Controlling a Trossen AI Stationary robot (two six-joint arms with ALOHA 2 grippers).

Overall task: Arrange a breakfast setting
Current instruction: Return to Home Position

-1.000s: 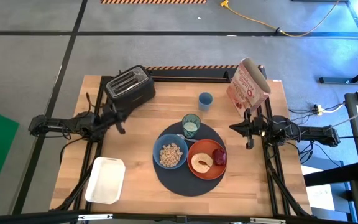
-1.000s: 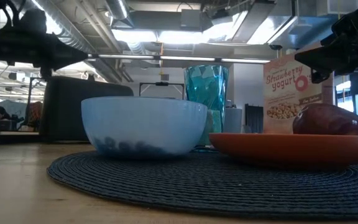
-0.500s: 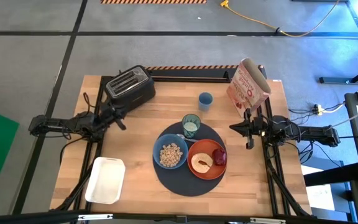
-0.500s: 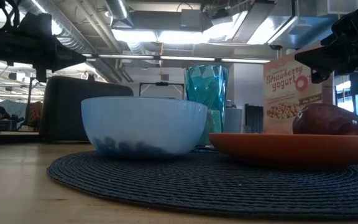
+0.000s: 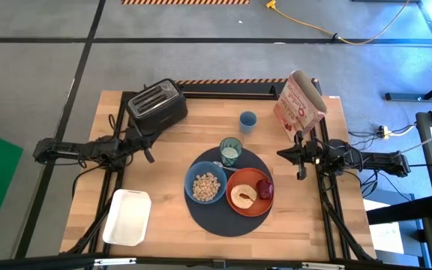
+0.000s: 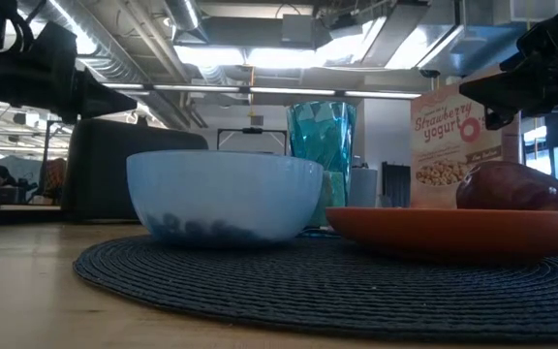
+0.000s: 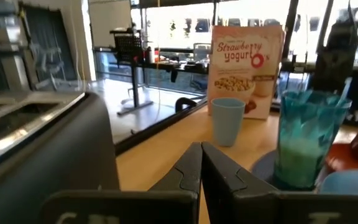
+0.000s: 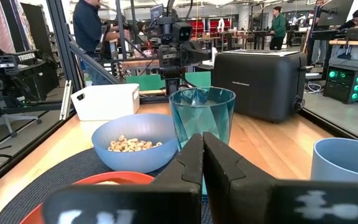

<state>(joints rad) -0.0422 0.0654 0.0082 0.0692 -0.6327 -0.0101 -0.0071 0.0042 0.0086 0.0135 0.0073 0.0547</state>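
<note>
- Wooden table (image 5: 163,180) carries everything, with the black toaster (image 5: 156,105) at its far left and the cereal box (image 5: 300,101) at its far right.
- The left arm reaches in from the left edge. The left gripper (image 5: 148,152) sits just near of the toaster, its fingers pressed together on nothing. It has dipped slightly over the last second and now holds still.
- The right arm has not moved. The right gripper (image 5: 283,154) hangs just right of the mat, also closed and empty.
- The dark blue-grey mat (image 5: 217,223) lies centre-near and bears the whole setting.
- The orange plate (image 5: 253,211) takes the mat's right side.
- The blue bowl (image 5: 205,186), holding cereal, sits close on the plate's left.
- The teal glass (image 5: 231,151) stands on the mat's far edge with something pale inside.
- The round toasted bread (image 5: 241,196) lies on the plate.
- The small dark-red fruit (image 5: 265,187) rests beside the bread, toward the right.
- The spoon (image 5: 213,163) shows only as a sliver between glass and bowl.
- Nothing seems left to place, so only the arms' withdrawal remains.
</note>
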